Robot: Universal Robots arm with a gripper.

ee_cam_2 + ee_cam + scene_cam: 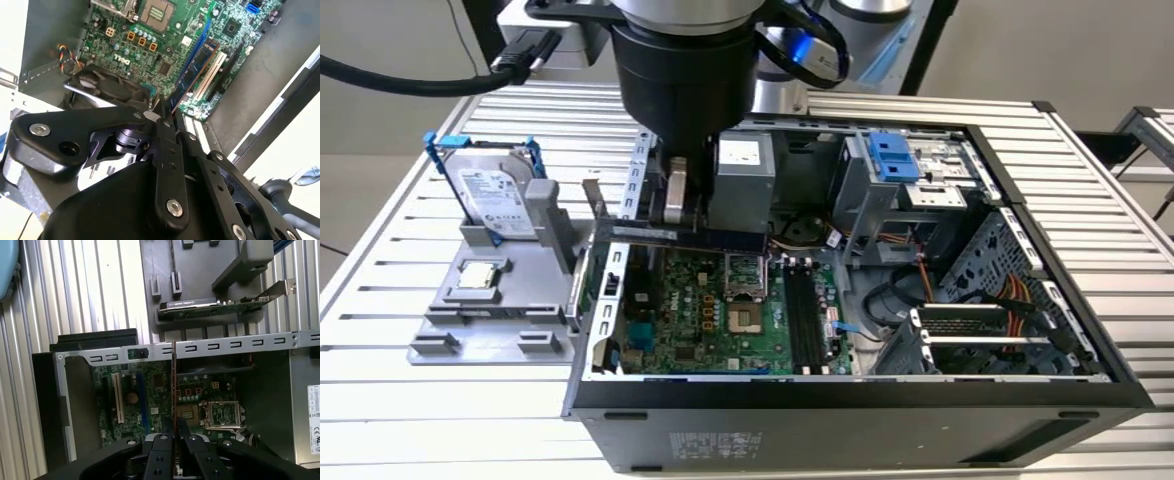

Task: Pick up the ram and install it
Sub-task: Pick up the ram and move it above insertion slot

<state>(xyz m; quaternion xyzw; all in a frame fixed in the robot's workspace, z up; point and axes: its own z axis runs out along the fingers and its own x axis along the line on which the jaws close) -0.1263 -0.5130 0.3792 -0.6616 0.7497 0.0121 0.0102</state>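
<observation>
Exterior view: clamps the ram (687,237) crosswise in the gripper (680,222), above the motherboard (707,305) inside the open case (854,400). Counts as picked up, judging by that; not yet seated, hanging apart from the long black slots (807,320) toward the exterior view's right. Carries white labels on the hard drive (494,190) and the power supply (747,190), plus print on the case front, too small to read.

Second wrist view: pinches the ram (197,67) at the gripper (162,110), reaching out over the motherboard (150,45), seemingly clear of it. Shows pale lettering there, left unread.

First wrist view: looks along the ram (173,390) edge-on, nipped in the gripper (173,434), above the motherboard (150,410) beside the processor socket (222,415). Leaves installation to do. Bears a white sticker on the power supply (300,375), cut off at the edge
</observation>
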